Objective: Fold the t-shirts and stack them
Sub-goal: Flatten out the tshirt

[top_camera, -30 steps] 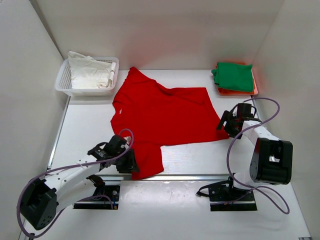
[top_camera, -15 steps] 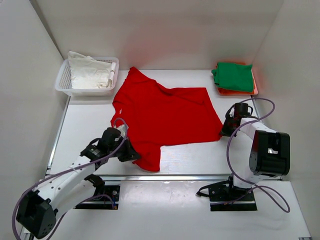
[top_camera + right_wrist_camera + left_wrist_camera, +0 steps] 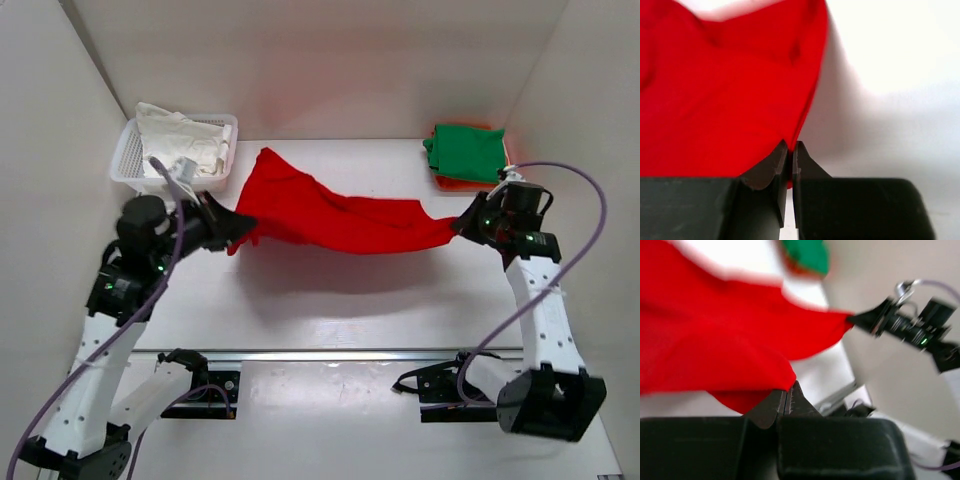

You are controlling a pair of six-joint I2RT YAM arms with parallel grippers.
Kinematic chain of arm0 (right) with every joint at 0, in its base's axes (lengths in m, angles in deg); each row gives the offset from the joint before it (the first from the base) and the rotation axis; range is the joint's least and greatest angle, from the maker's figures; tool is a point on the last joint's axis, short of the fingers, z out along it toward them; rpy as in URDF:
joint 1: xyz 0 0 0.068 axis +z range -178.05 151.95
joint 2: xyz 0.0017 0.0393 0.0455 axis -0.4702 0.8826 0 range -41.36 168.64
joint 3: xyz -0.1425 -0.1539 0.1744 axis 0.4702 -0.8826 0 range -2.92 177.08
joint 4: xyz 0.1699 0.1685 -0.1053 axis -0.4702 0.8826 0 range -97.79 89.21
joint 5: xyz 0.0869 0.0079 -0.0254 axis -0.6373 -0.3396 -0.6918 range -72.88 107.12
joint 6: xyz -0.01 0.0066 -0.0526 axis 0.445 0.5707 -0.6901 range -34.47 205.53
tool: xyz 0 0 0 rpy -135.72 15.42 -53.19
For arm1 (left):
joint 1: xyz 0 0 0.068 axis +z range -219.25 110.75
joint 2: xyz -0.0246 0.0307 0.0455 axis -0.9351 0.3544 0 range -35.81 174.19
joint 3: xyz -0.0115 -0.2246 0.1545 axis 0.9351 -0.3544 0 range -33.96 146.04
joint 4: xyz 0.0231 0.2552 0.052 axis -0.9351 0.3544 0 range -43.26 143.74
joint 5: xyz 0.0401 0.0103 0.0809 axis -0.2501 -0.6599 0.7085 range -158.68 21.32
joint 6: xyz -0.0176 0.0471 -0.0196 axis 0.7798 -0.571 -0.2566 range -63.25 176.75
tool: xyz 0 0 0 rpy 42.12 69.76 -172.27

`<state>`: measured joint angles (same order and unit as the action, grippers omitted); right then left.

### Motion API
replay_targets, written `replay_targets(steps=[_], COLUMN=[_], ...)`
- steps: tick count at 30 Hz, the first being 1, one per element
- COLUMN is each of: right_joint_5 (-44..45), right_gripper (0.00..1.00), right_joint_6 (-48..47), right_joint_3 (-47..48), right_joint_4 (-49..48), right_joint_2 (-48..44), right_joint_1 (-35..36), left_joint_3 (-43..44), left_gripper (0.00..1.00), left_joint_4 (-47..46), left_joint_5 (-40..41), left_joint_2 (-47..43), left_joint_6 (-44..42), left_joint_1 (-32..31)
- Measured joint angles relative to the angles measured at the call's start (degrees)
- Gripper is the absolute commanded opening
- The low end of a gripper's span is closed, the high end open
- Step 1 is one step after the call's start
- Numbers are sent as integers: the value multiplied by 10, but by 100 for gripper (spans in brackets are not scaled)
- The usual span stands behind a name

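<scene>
The red t-shirt (image 3: pixel 335 218) hangs stretched above the table between both arms, sagging in the middle. My left gripper (image 3: pixel 240 222) is shut on its near sleeve; in the left wrist view the jaws (image 3: pixel 788 390) pinch red cloth (image 3: pixel 715 335). My right gripper (image 3: pixel 462 226) is shut on the right hem corner, and the right wrist view shows red fabric (image 3: pixel 725 95) clamped between the fingertips (image 3: pixel 790 148). A folded green t-shirt (image 3: pixel 466 151) lies on an orange one (image 3: pixel 452 183) at the back right.
A white mesh basket (image 3: pixel 128 167) holding white cloth (image 3: pixel 180 140) stands at the back left. White walls close in the table on the left, back and right. A metal rail (image 3: pixel 340 353) runs along the near edge.
The left gripper closed on the red t-shirt's near sleeve and the right one on its near hem corner, then both lifted it off the table and carried it toward the back. The shirt now hangs in the air instead of lying flat.
</scene>
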<state>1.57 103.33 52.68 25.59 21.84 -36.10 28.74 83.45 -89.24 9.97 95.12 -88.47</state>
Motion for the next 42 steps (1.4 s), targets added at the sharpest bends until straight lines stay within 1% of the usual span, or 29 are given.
replay_targets(steps=[2, 4, 7, 11, 13, 17, 19, 21, 22, 24, 25, 26, 29, 31, 32, 33, 35, 37, 39, 42], right_joint_5=[-14, -27, -44, -61, -63, -68, -71, -74, -75, -83, -90, -95, -112, -126, -132, -139, -154, -167, -176, -182], right_gripper=[0, 0, 0, 0, 0, 0, 0, 0, 1, 0, 1, 0, 0, 0, 1, 0, 0, 0, 0, 0], right_joint_6=[0, 0, 1, 2, 2, 2, 2, 2, 3, 7, 10, 12, 18, 22, 24, 28, 36, 44, 47, 47], right_joint_3=[34, 64, 101, 110, 111, 113, 126, 163, 192, 267, 324, 384, 545, 608, 619, 614, 563, 492, 419, 312], right_joint_4=[16, 29, 47, 49, 46, 8, -12, -22, -25, -32, -26, -22, -18, -20, -24, -36, -58, -74, -93, -109], right_joint_2=[-32, -50, -55, -49, -25, 54, 104, 164, 194, 248, 277, 304, 358, 361, 352, 334, 284, 230, 189, 151], right_joint_1=[-3, -3, -4, -3, 7, 25, 32, 35, 35, 34, 31, 28, 19, 10, 5, -2, -17, -34, -47, -57], left_joint_3=[89, 155, 231, 240, 238, 231, 245, 315, 389, 548, 595, 614, 648, 651, 651, 651, 639, 611, 563, 459], left_gripper=[0, 0, 0, 0, 0, 0, 0, 0, 0, 0, 0, 0, 0, 0, 0, 0, 0, 0, 0, 0], left_joint_4=[3, -4, -17, -34, -37, -62, -72, -56, -33, -31, -56, -75, -106, -146, -156, -160, -172, -180, -194, -197], left_joint_5=[5, 6, 5, 3, 1, -17, -29, -39, -44, -56, -62, -73, -113, -135, -143, -146, -148, -152, -159, -162], left_joint_2=[22, 43, 78, 108, 129, 216, 282, 381, 447, 569, 607, 623, 628, 608, 591, 579, 535, 486, 428, 345], left_joint_6=[-10, -19, -24, -28, -36, -59, -68, -74, -75, -68, -57, -40, 19, 50, 59, 63, 65, 62, 51, 23], left_joint_1=[4, 8, 19, 47, 58, 90, 107, 125, 134, 148, 156, 168, 213, 247, 265, 274, 280, 262, 233, 201])
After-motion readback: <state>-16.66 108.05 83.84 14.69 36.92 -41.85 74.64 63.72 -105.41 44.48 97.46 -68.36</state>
